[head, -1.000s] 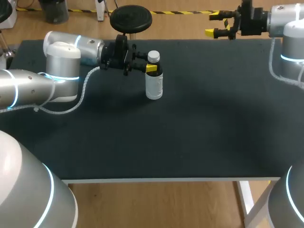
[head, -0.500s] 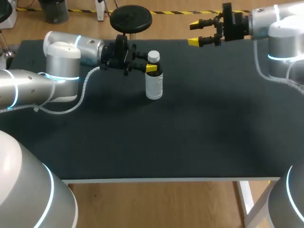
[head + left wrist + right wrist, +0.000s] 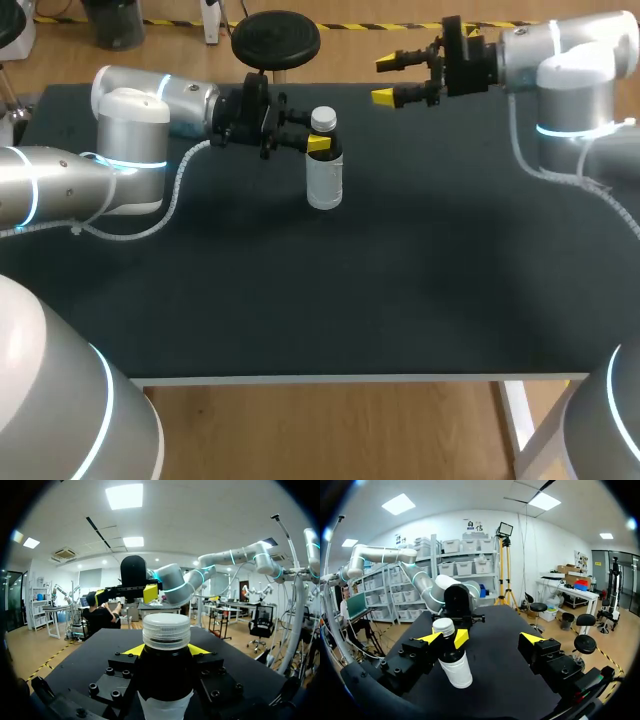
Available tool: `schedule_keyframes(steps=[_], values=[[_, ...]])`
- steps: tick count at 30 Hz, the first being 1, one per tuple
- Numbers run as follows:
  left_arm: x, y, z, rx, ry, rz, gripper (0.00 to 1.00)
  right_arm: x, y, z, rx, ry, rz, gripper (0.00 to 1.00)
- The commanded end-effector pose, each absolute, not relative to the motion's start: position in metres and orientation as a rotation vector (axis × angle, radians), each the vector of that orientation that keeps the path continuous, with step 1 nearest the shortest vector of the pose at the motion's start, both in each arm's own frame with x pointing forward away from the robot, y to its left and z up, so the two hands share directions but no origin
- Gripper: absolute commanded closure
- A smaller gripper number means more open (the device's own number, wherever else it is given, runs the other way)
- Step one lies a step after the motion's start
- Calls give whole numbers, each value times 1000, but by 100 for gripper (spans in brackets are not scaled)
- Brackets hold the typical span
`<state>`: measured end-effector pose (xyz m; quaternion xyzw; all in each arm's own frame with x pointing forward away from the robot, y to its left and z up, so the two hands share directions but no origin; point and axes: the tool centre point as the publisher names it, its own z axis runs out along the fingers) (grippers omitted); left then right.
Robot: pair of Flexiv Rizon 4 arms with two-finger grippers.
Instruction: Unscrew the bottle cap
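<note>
A white bottle with a dark neck and a white ribbed cap stands upright on the black table, left of the middle at the back. My left gripper comes in level from the left and is shut on the bottle's neck just under the cap. In the left wrist view the cap rises between the yellow tips of that gripper. My right gripper hangs open in the air to the right of the bottle, pointing at it. In the right wrist view the bottle stands ahead of the open right gripper, nearer one finger.
The table's back edge runs just behind the bottle. My right arm's elbow stands over the table's back right corner.
My right gripper has moved left toward the bottle, still open. The left gripper and the bottle have kept still.
</note>
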<state>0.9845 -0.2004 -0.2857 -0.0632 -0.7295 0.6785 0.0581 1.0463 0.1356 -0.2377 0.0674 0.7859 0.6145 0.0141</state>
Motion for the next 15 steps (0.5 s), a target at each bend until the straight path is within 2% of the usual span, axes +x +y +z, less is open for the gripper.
schedule_keyframes(steps=[1,15], values=[[985,-200,-286,-193,-2210,2057,100,1046,151,-241,211,2448,1913,0],[985,-200,-286,-193,-2210,2057,100,1034,185,-250,225,2416,1961,0]])
